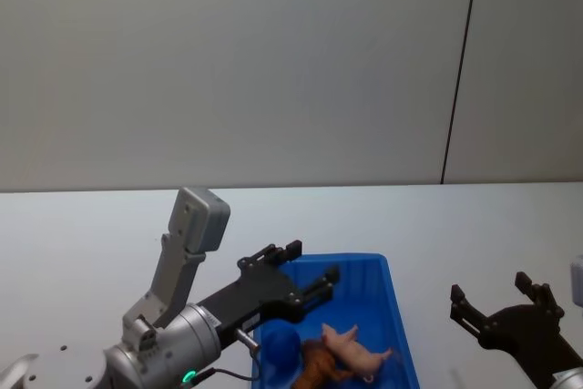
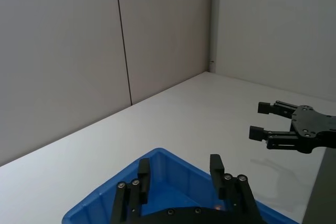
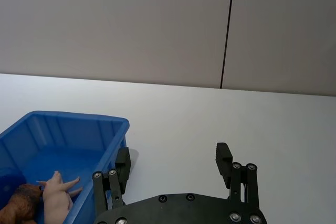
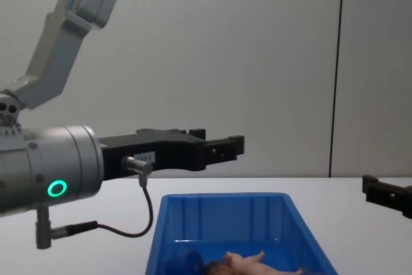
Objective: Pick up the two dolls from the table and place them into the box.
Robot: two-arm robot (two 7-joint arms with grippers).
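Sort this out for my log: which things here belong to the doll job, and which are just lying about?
Job:
- pink doll, in the box
- brown doll, in the box
- blue box
- table
- left tool, open above the box
- right tool, open beside the box

Lying about:
- blue cup-like thing in the box

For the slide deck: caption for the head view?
Both dolls, pink and brown, lie in the blue bin; open left pincer above it.
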